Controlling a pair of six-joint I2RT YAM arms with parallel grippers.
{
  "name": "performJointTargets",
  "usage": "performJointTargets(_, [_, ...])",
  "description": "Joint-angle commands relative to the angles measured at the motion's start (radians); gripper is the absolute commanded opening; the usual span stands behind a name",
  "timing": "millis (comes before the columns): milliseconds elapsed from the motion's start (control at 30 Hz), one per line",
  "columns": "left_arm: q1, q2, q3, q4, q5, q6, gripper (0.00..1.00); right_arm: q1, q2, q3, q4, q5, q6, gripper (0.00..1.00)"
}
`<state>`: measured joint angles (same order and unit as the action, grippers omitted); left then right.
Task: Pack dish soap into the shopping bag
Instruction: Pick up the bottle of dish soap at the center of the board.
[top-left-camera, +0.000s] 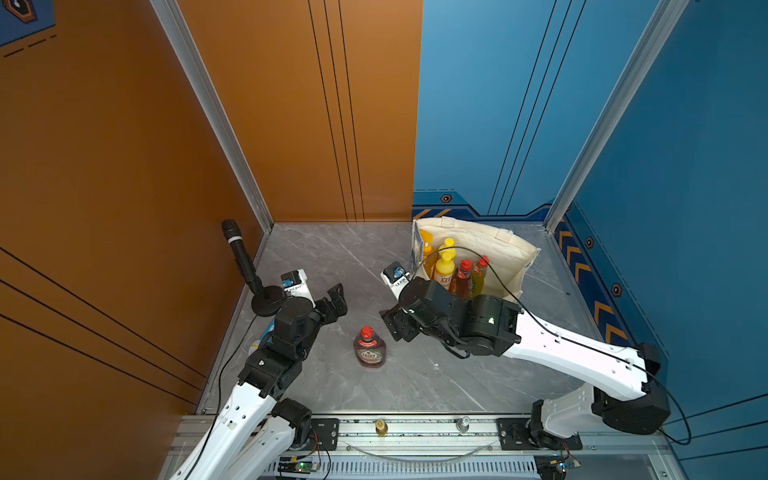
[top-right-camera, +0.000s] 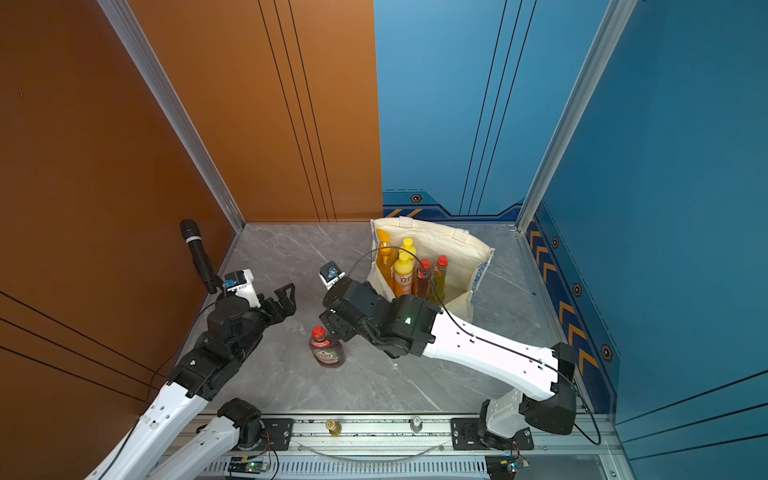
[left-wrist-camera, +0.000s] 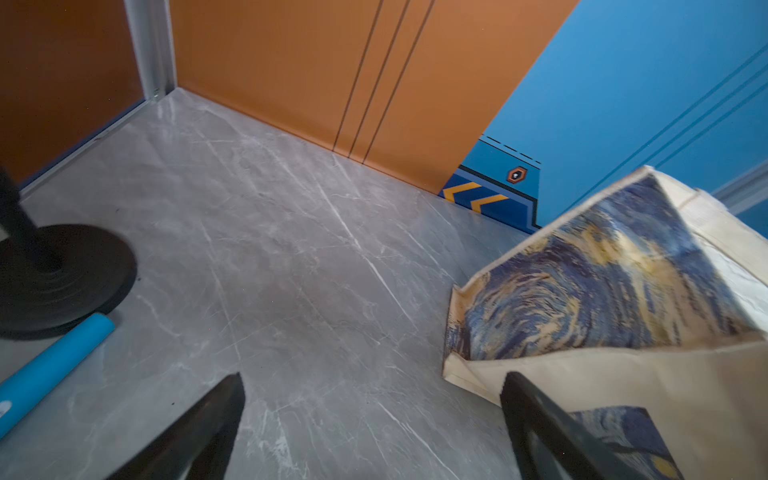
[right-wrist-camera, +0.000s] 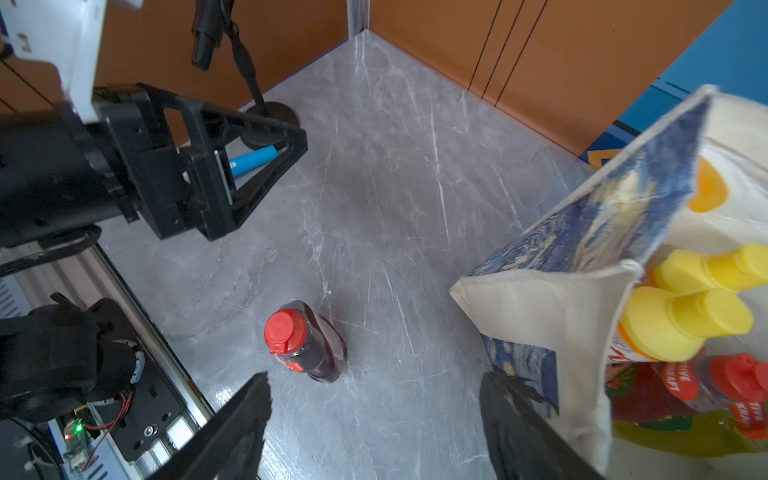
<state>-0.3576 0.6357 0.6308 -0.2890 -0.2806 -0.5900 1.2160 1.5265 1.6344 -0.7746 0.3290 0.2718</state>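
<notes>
Your right end effector (right-wrist-camera: 376, 382) hangs with its jaws spread wide and nothing between them. Just ahead of and below its fingertips (right-wrist-camera: 249, 399), the squat dark red plastic dish soap bottle with a red cap (top-left-camera: 369, 347) stands apparently upright on the grey marble-patterned table (top-left-camera: 332, 257), touched by neither arm. Across that bottle from the right end effector, the left end effector (top-left-camera: 336, 301) is opened fully and also empty.

On the right end effector's other side, just beside its wrist, the cream fabric shopping bag with the blue-and-yellow swirl print (top-left-camera: 511, 257) stands with its mouth open. Five bottles stand inside it: a big orange pump bottle (top-left-camera: 427, 246), two orange yellow-capped bottles (top-left-camera: 444, 270), a second dark red bottle (top-left-camera: 462, 280) and a yellow-green red-capped bottle (top-left-camera: 480, 276). Beyond the left end effector is a black microphone on a round stand (top-left-camera: 241, 257).

With five of six packed, the step in hand looks like the final pick. You would lower the right end effector around the bottle's body below the cap, close, lift clear of the bag's near rim, and set it in the free space. Mind the black cable (top-left-camera: 498, 286) arcing across the bag's mouth.
</notes>
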Motion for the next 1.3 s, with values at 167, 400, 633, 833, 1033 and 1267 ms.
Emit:
performJointTargets(167, [0.129,-0.042,-0.086,-0.044,0.137,-0.085,0.98,0.03,0.167,0.102,-0.11,-0.183,-0.083,0.86])
performJointTargets(400, [0.16,-0.053,-0.147,-0.007,0.151,-0.118,0.98,0.036,0.292,0.151,-0.135,-0.218,-0.132,0.87])
performJointTargets(633, [0.179,-0.042,-0.163,0.014,0.179,-0.126,0.98,0.022,0.363,0.157,-0.116,-0.221,-0.158,0.81])
performJointTargets(833, [0.189,-0.046,-0.167,0.016,0.188,-0.128,0.98,-0.005,0.389,0.156,-0.1,-0.243,-0.161,0.7])
performJointTargets(1033, [0.196,-0.045,-0.172,0.02,0.193,-0.131,0.98,-0.013,0.4,0.148,-0.084,-0.249,-0.172,0.65])
performJointTargets(1267, [0.2,-0.043,-0.173,0.024,0.201,-0.134,0.98,-0.013,0.421,0.152,-0.08,-0.251,-0.176,0.64])
